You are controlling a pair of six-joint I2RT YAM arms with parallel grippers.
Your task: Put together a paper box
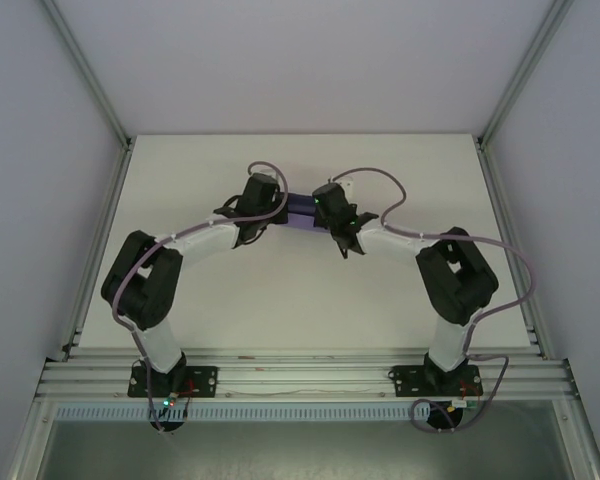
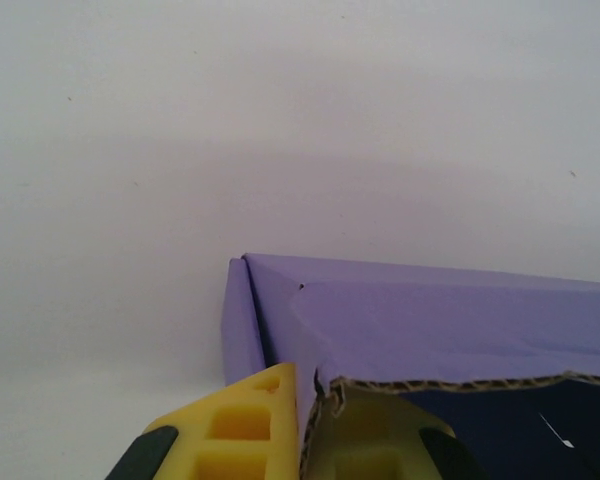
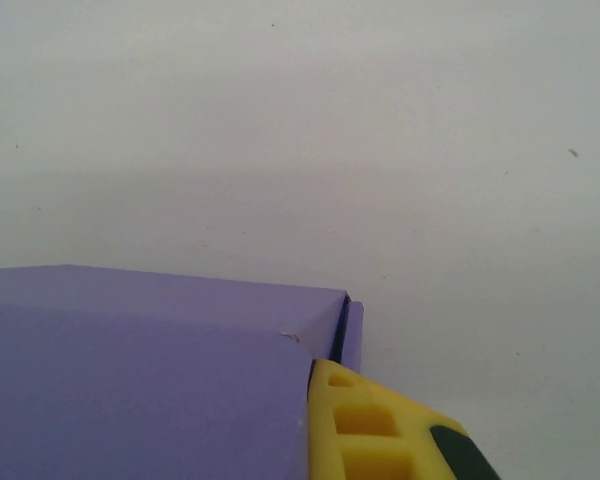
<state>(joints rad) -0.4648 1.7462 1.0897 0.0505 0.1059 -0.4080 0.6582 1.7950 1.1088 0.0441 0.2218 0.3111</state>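
Left claw: I am watching the left claw [image 2: 305,425] pinching a raw corrugated edge of the paper box [image 2: 430,320]. Its two yellow fingers [image 2: 242,428] are sitting almost together, one outside the wall and one in shadow inside it, so it is clamping the card.
Right claw: the right claw [image 1: 332,212] is showing me one yellow finger [image 3: 358,418] in its own wrist view, lying against the box corner at its 9 o'clock. The purple panel is covering the other finger, so I cannot tell whether it is gripping or merely touching.
Left wrist view: this one is giving me the dark inside of the box at 4 o'clock. It is also showing a narrow side flap standing at 11 o'clock of the fingers.
Right wrist view: here I am getting a smooth outer face spreading toward 9 o'clock, with a folded corner at 12 o'clock of the finger.
Top view: I am seeing both claws facing each other, the left at the box's 9 o'clock end and the right at its 3 o'clock end.
Box position: it is just toward 12 o'clock from the middle of the white table [image 1: 300,300]. I cannot tell whether it is resting or lifted.
Arms: the left arm [image 1: 190,240] is reaching in from 7 o'clock and the right arm [image 1: 455,275] from 5 o'clock.
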